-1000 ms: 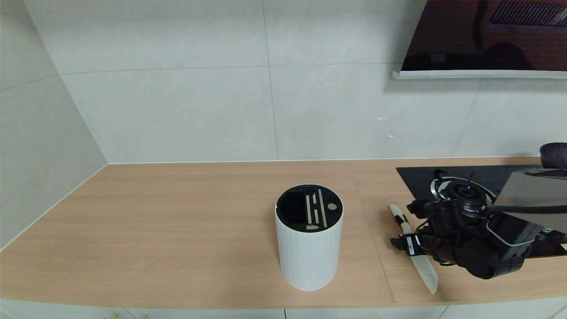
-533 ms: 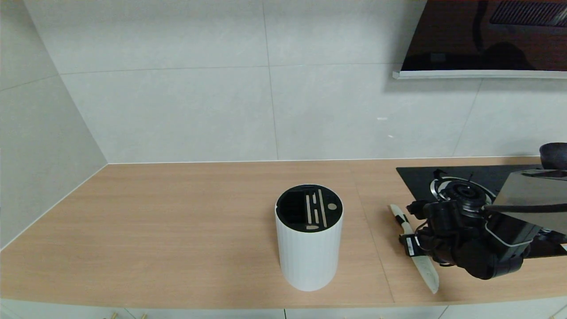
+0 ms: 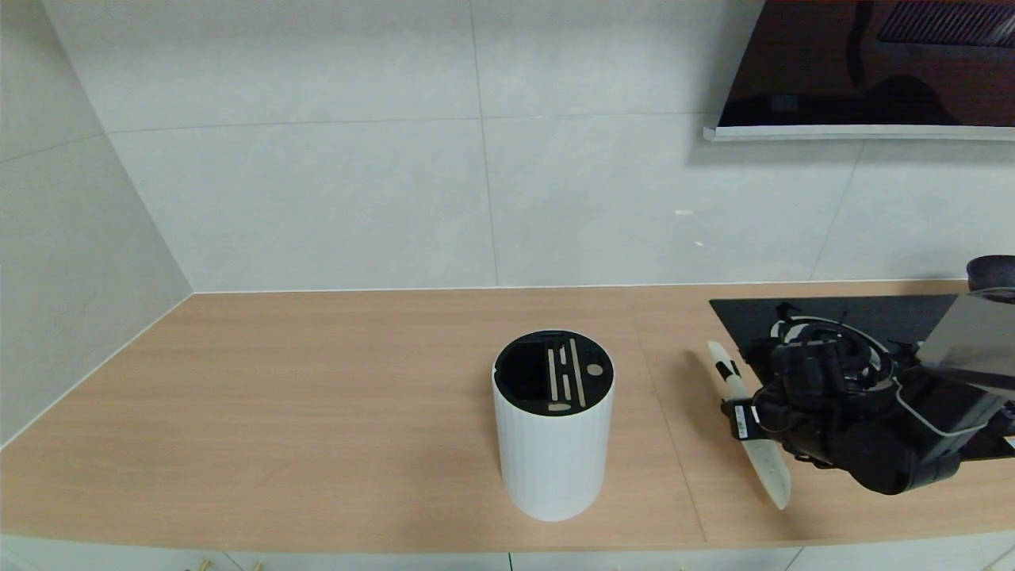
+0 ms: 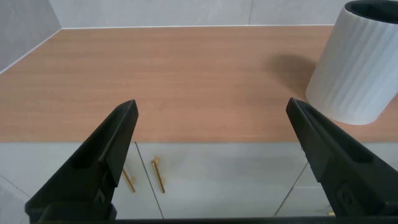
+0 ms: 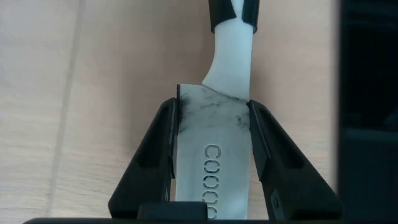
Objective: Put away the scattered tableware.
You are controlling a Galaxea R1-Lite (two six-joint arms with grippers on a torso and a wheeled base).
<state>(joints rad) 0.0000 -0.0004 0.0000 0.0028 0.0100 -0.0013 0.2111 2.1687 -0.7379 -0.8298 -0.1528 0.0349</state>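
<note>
Your right gripper is clamped on the white knife at its wide part, which seems to sit just clear of the countertop beside the stove, to the right of the white holder. Your left gripper hangs with its fingers spread at the counter's front edge, near the holder.

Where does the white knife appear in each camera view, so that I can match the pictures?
Head view: the knife is at the right, held by the right hand, between the white holder and the stove.
Left wrist view: here are the white holder and the wooden counter instead.
Right wrist view: the knife is in the middle, clamped between the hand's fingers.
Shared landmark: the wooden counter.
</note>
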